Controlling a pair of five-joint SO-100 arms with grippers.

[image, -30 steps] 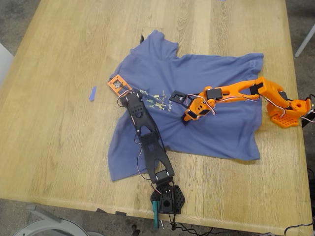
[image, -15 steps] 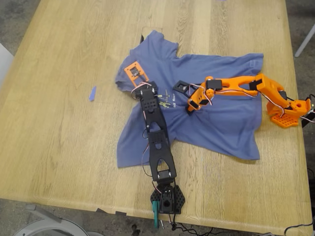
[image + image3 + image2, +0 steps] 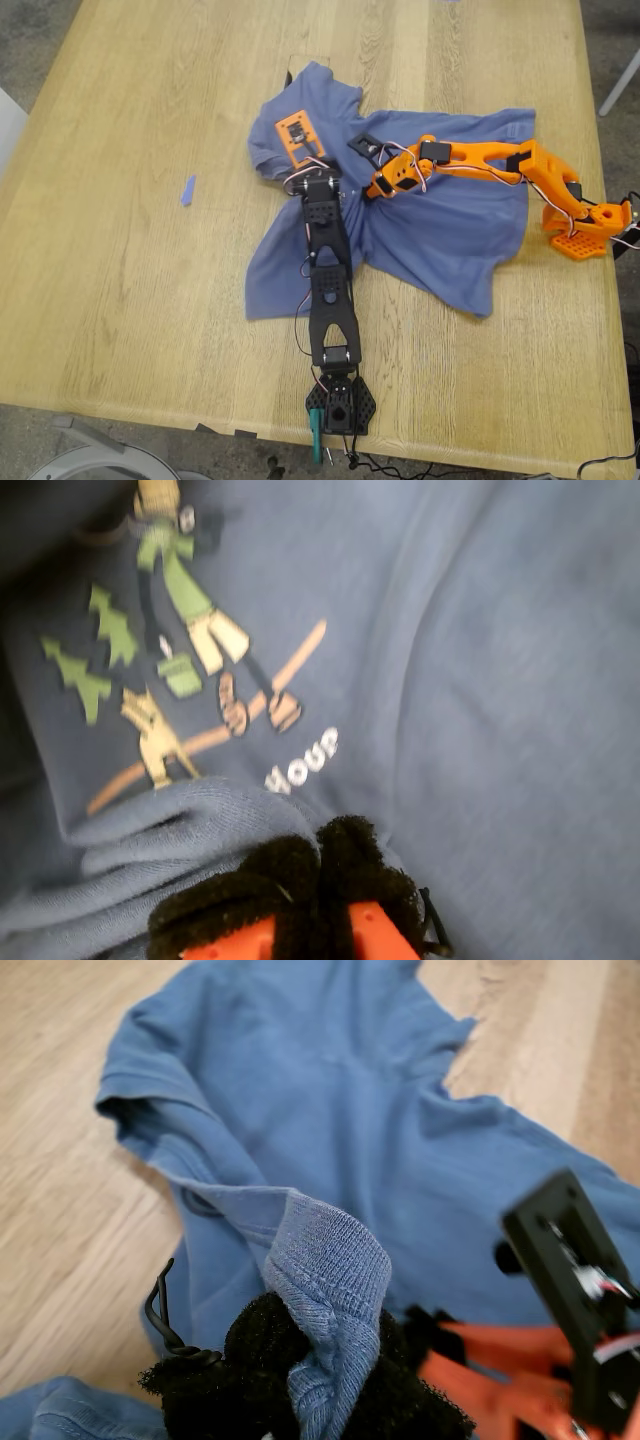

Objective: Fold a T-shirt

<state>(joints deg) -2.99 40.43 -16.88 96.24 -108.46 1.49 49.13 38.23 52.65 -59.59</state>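
Exterior view: we are both pinching the T-shirt mid-table.
My first gripper is clamping its ribbed collar; my second gripper is squeezing a fold beside the print, and the shirt is lying bunched beneath us.

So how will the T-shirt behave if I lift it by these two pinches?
Probably floppy: the T-shirt bunches into folds around both pinches, so it should sag, not hold shape. Likely light, being thin cloth that wrinkles at my second gripper. Slipping seems unlikely: the ribbed edge is wedged between the fuzzy pads of my first gripper.
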